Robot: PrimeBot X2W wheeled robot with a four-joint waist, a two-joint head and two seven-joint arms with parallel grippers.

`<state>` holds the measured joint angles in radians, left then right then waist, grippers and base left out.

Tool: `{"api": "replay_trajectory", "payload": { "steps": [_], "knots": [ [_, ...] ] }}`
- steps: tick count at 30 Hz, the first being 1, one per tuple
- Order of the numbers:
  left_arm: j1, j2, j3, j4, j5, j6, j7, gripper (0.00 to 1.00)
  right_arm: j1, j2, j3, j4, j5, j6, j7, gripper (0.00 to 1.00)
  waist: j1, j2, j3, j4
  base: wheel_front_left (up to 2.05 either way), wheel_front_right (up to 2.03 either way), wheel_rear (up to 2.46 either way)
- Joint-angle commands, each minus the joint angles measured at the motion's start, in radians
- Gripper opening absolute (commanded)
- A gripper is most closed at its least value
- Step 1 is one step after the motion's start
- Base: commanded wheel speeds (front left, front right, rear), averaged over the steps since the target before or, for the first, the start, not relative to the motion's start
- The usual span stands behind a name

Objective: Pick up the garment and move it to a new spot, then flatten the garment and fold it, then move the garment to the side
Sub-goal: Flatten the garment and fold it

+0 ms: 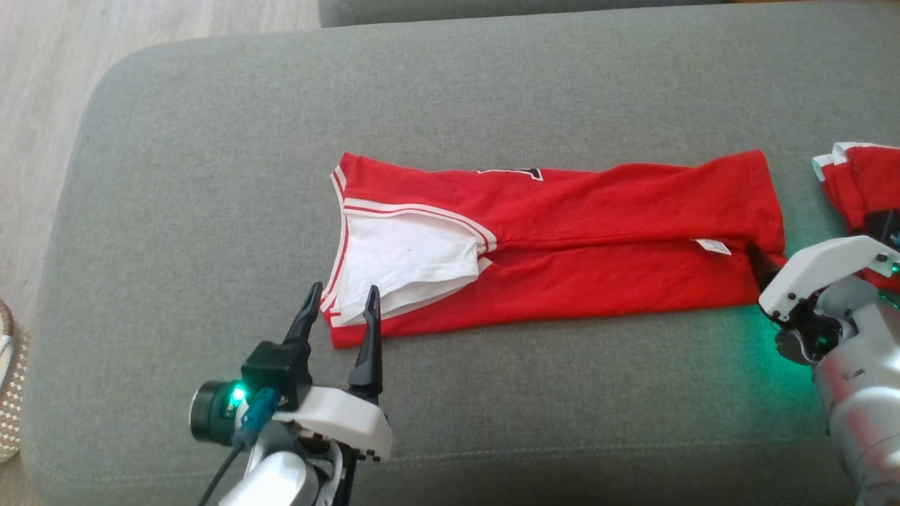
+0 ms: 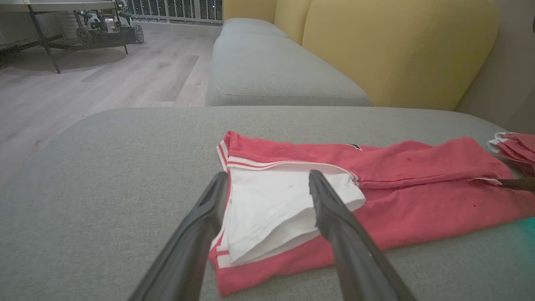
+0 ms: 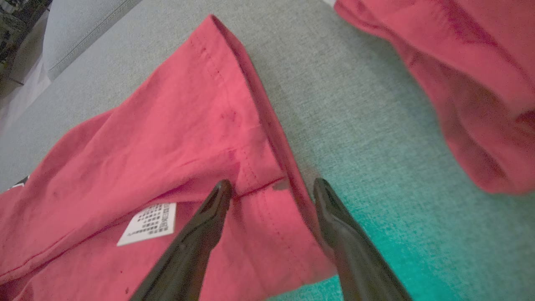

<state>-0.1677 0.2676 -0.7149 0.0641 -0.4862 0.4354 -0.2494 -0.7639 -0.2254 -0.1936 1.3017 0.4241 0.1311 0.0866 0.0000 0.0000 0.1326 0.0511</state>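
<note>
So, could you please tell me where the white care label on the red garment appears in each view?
Head view: the care label sits at the right end of the garment.
Left wrist view: a thin white sliver at the far right.
Right wrist view: lower left, beside the right gripper.
Shared landmark: the second red garment just past that end.

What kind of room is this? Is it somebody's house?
Probably a living room or lounge: a red garment lies on a grey sofa seat with yellow back cushions, beside a pale wooden floor.
</note>
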Motion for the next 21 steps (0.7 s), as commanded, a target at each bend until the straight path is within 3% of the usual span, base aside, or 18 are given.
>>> {"api": "replay_trajectory", "payload": {
  "steps": [1, 3, 7, 9, 13, 21],
  "knots": [
    [-0.027, 0.004, 0.046, -0.029, 0.011, -0.006, -0.012, 1.0, -0.03, -0.006, 0.003, -0.017, -0.022, 0.0, 0.014, 1.0, 0.0, 0.0, -0.003, 0.002, 0.0, 0.0, 0.0],
    [-0.027, 0.0, 0.052, -0.027, 0.019, -0.013, -0.012, 1.0, -0.031, -0.008, -0.028, -0.013, -0.056, 0.0, 0.044, 0.95, 0.0, 0.0, -0.008, 0.007, 0.0, 0.0, 0.0],
    [-0.023, -0.011, 0.055, -0.021, 0.028, -0.026, -0.012, 1.0, -0.018, -0.013, -0.113, -0.011, -0.12, 0.0, 0.087, 0.53, 0.0, 0.0, -0.008, 0.021, 0.0, 0.0, 0.0],
    [-0.02, -0.014, 0.058, -0.016, 0.031, -0.032, -0.012, 1.0, -0.015, -0.013, -0.158, -0.011, -0.15, 0.0, 0.097, 0.58, 0.0, 0.0, -0.009, 0.027, 0.0, 0.0, 0.0],
    [-0.008, -0.019, 0.062, -0.012, 0.038, -0.04, -0.012, 1.0, -0.029, -0.014, -0.241, -0.011, -0.198, 0.0, 0.086, 1.0, 0.0, 0.0, -0.012, 0.032, 0.0, 0.0, 0.0],
    [0.016, -0.02, 0.076, -0.016, 0.051, -0.049, -0.012, 1.0, -0.105, -0.002, -0.326, -0.011, -0.217, 0.0, 0.0, 1.0, 0.0, 0.0, -0.018, 0.013, 0.0, 0.0, 0.0]
  ]
}}
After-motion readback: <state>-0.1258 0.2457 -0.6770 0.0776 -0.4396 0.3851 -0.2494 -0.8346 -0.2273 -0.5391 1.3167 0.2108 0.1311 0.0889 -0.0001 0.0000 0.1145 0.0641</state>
